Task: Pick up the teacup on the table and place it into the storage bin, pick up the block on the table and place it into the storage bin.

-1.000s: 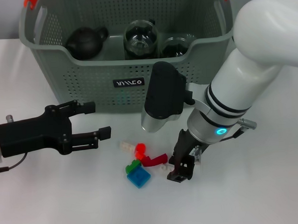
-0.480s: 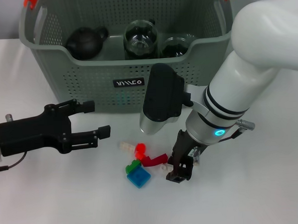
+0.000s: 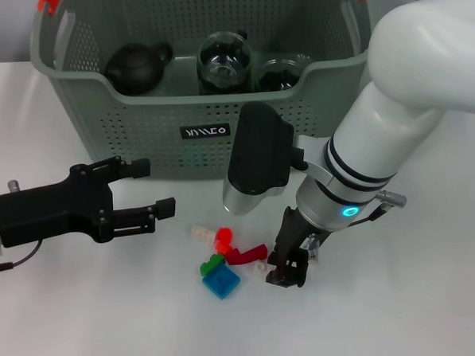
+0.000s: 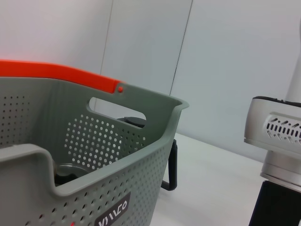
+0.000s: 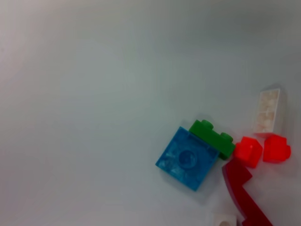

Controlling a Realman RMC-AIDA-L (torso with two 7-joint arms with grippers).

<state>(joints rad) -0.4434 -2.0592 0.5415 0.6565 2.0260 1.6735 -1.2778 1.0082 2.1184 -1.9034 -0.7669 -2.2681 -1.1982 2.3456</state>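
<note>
The grey-green perforated storage bin (image 3: 123, 120) stands at the back of the white table and also shows in the left wrist view (image 4: 108, 155). A cluster of small blocks lies in front of it: blue (image 3: 221, 282), green (image 3: 212, 265), red (image 3: 223, 238), dark red (image 3: 248, 255) and clear white (image 3: 200, 231). They also show in the right wrist view, blue (image 5: 188, 157), green (image 5: 212, 136). My right gripper (image 3: 288, 265) hangs low, just right of the dark red block. My left gripper (image 3: 154, 185) is open and empty, left of the blocks. No teacup shows on the table.
Inside the bin sit a black teapot (image 3: 136, 66), a round glass pot (image 3: 225, 61) and a dark glass cup (image 3: 281, 72). The bin has orange-red clips (image 3: 47, 3) and a black label (image 3: 205, 132). My right arm's bulky wrist (image 3: 256, 157) hangs in front of the bin wall.
My right gripper has closed slightly beside the dark red block. The left arm and the blocks have not moved.
</note>
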